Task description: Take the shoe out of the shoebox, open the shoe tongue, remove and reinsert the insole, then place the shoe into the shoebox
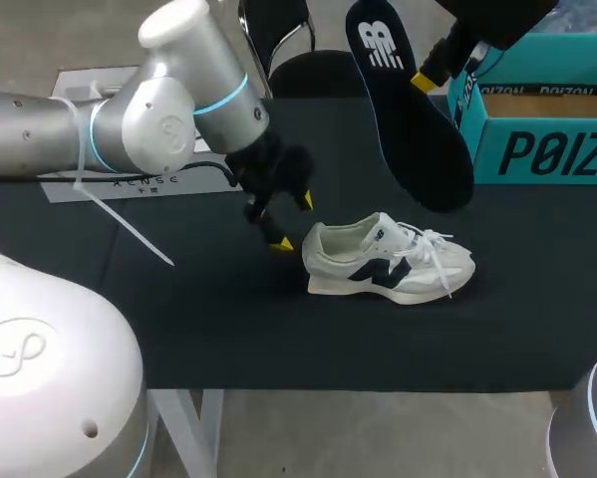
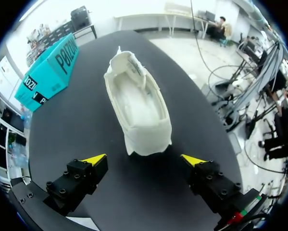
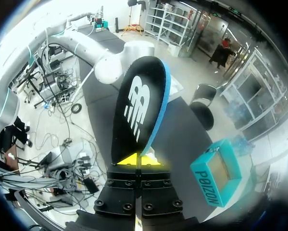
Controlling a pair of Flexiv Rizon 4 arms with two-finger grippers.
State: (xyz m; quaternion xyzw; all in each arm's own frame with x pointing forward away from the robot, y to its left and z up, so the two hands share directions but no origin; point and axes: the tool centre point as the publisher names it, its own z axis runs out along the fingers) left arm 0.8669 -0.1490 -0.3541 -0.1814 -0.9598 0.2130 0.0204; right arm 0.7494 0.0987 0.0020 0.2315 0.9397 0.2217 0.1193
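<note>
Head view high, behind, looking down; wrist views close (left shares shoe)

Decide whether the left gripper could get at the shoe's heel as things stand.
Probably yes: the left gripper hangs open facing the shoe, heel end nearest, with only bare table between them.

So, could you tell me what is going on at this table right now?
The right claw is shut on the black insole, holding it in the air above the table. The white shoe stands on the table, outside the teal shoebox. The left claw hangs open just behind the shoe's heel, not touching it.
</note>
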